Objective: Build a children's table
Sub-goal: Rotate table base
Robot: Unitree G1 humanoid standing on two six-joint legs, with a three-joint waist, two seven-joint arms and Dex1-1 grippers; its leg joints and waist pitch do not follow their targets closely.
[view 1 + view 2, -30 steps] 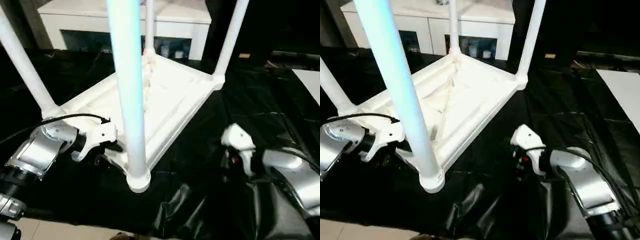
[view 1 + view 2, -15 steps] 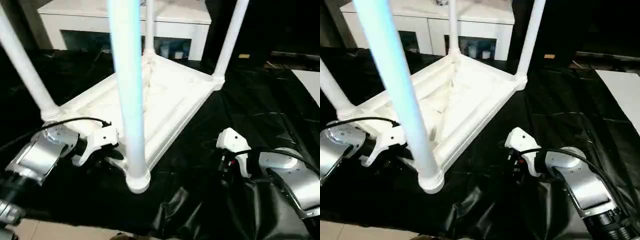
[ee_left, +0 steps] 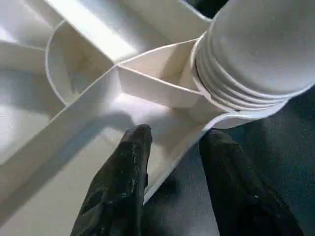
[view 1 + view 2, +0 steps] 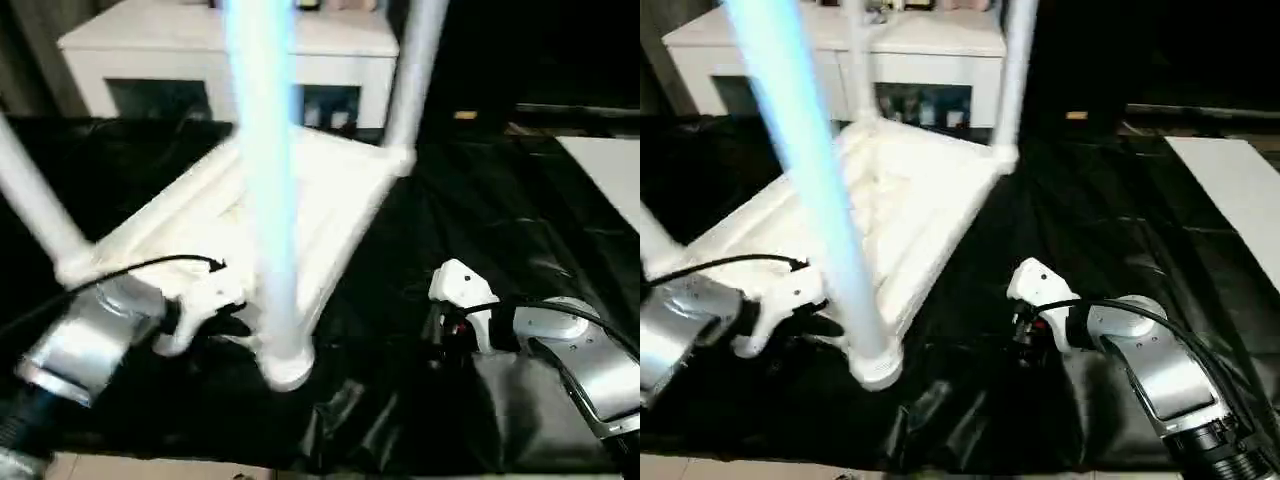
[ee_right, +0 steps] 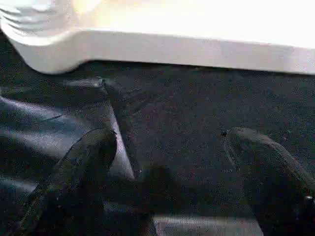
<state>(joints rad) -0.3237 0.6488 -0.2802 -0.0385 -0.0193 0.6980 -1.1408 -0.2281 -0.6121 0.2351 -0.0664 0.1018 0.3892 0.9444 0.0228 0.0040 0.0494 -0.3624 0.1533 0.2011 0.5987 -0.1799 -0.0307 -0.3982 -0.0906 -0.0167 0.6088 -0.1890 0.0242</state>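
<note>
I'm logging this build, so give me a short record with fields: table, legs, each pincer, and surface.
table: tabletop lies upside down, ribbed underside up
legs: four legs stand in the corner sockets; nearest leg
left pincer: fingers straddle the tabletop's edge beside the nearest leg's socket
right pincer: open, holding nothing, over the black sheet
surface: black sheet
background: white cabinet

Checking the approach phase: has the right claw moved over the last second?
Yes. The right claw has slid across the black sheet toward the tabletop edge, narrowing the gap to it. It stands open, apart from the table.
</note>
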